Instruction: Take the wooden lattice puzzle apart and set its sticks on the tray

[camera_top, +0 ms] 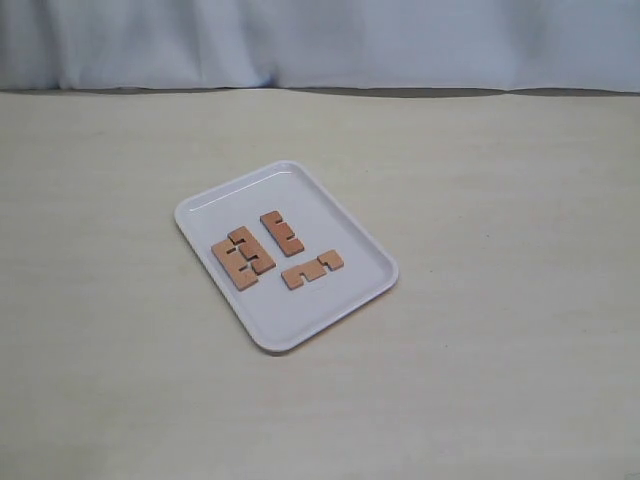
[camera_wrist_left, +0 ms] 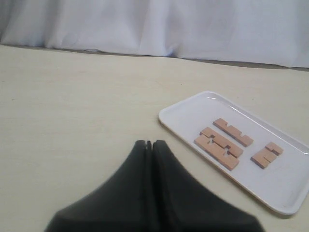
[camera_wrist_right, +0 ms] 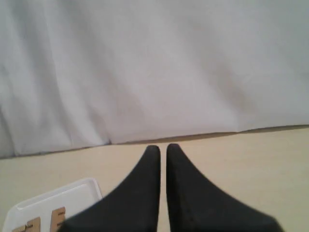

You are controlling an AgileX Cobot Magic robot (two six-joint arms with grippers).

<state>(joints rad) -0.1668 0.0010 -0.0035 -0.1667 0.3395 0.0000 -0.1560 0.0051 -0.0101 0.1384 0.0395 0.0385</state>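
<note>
The white tray lies mid-table with the reddish-brown sticks flat on it. No assembled "#" lattice shows anywhere. Two sticks lie side by side, touching, with their notches meshed. A third stick lies alone beside them, and a fourth sits nearer the tray's front rim. Neither gripper appears in the exterior view. In its wrist view my left gripper is shut and empty, well short of the tray and the sticks. My right gripper is shut with only a thin slit, holding nothing, and the tray corner lies off to its side.
The tray rests on a pale beige tabletop. A white cloth backdrop hangs along the table's far edge.
</note>
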